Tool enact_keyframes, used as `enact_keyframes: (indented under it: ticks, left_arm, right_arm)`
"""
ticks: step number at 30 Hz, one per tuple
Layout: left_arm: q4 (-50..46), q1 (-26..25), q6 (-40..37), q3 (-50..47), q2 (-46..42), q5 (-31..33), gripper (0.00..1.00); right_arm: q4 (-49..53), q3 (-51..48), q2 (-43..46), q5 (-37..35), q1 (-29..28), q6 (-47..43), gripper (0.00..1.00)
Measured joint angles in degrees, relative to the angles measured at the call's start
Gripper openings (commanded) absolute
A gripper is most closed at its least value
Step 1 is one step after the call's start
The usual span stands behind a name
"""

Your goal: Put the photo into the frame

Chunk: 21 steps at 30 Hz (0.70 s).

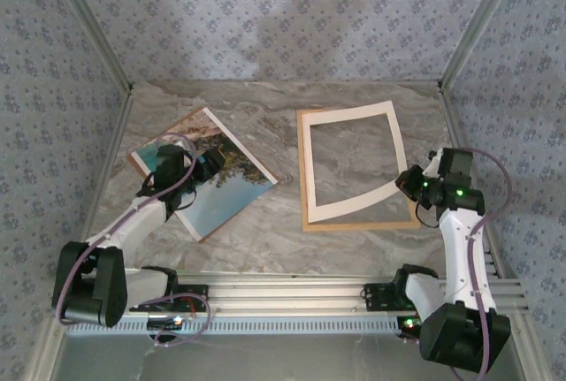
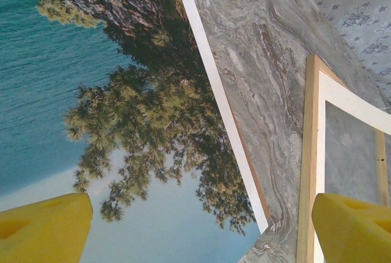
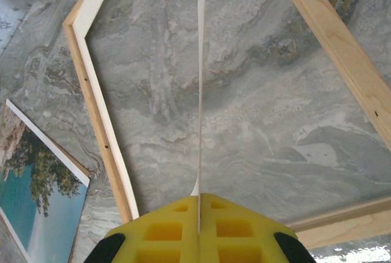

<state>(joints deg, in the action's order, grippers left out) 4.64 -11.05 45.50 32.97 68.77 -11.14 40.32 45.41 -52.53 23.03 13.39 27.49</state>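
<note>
Opening frame (image 1: pixel 354 224), centre-right on worktop (image 1: pixel 283 248): my right tool (image 3: pixel 198 205) pinching white mat (image 1: pixel 347 112) corner, holding it raised. My left tool (image 2: pixel 198 229) hovering wide over photo (image 1: pixel 232 182), left. Next, likely: right tool letting go of mat corner.

Work enclosure: a grey, marble-veined tabletop (image 1: pixel 283 240) is closed in by a back wall (image 1: pixel 283 19) and two side walls (image 1: pixel 44 116), all pale blue-grey with a small floral pattern. Bare aluminium posts (image 1: pixel 93 23) stand at the two rear corners, and a slotted aluminium rail (image 1: pixel 292 291) runs along the near edge. The light is soft and even, palest on the back wall.
</note>
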Motion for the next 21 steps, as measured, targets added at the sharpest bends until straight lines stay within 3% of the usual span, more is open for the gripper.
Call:
enact_keyframes:
  ticks: [13,21]
  left_arm:
    - [0.7,-0.4,0.0,0.3,1.4,0.0,0.93]
    - [1.1,-0.4,0.0,0.3,1.6,0.0,0.93]
  right_arm:
    - [-3.8,-4.1,-0.9,-1.2,0.0,0.1,0.0]
    - [-8.1,-7.6,-3.6,-1.4,0.4,0.1,0.17]
